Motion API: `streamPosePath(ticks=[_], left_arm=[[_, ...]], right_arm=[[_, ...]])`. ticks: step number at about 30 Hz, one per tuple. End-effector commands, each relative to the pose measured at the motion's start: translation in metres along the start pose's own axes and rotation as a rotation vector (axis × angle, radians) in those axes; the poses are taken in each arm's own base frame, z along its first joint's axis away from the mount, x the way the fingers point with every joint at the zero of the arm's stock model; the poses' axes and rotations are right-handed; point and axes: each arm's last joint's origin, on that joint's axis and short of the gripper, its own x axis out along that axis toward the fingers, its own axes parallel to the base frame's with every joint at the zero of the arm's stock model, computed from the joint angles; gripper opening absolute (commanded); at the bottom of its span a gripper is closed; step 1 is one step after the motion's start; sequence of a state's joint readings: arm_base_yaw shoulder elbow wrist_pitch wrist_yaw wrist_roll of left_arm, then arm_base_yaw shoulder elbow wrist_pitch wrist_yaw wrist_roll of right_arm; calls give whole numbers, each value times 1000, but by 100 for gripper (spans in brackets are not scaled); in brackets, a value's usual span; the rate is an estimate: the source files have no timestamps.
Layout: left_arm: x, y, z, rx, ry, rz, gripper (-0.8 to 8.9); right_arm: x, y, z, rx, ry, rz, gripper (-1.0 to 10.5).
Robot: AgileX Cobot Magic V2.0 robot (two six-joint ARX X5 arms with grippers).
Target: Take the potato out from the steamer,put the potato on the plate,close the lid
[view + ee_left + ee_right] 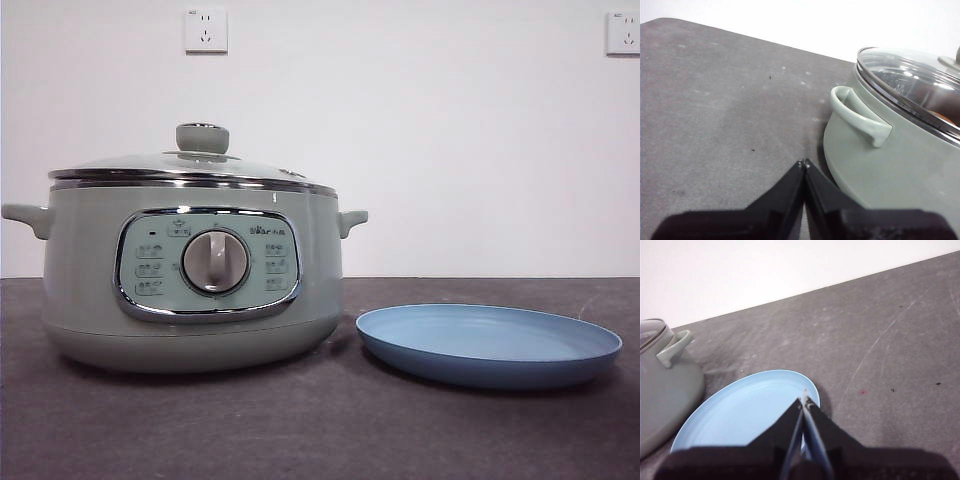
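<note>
The sage-green steamer [190, 270] stands at the left of the table with its glass lid [190, 165] on, pale green knob up. Through the glass in the left wrist view an orange bit of the potato [942, 118] shows inside the steamer [890, 160]. To the right of the steamer lies the light-blue plate [490, 345], with nothing on it. My left gripper [803, 162] is shut and hangs beside the steamer's side handle [860, 120]. Shut too, my right gripper [804, 400] hovers in front of the plate. Neither gripper shows in the front view.
The dark grey tabletop [300, 430] stretches around both items, with a white wall and two sockets [205, 30] behind. The steamer's side handles [352, 218] stick out toward the plate and toward the left.
</note>
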State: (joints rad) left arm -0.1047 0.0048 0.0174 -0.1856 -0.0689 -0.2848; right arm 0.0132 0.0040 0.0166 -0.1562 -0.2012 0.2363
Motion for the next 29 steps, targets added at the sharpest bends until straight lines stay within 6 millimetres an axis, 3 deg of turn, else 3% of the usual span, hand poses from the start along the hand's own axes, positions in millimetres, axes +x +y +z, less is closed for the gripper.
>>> streamPosePath(ticks=[1, 16, 20, 25, 29], left_arm=[[1, 1, -3, 1, 4, 9, -3], [1, 1, -1, -1, -19, 2, -3], [1, -2, 3, -7, -47, -63, -4], [-10, -12, 31, -12, -107, -160, -6], [-28, -22, 70, -3, -140, -167, -6]], right_arm=[[1, -1, -4, 3, 17, -3, 5], [1, -1, -2, 10, -2, 3, 4], [0, 1, 5, 115, -60, 23, 1], [-6, 8, 27, 195, -135, 51, -10], [-14, 17, 59, 191, -179, 68, -11]])
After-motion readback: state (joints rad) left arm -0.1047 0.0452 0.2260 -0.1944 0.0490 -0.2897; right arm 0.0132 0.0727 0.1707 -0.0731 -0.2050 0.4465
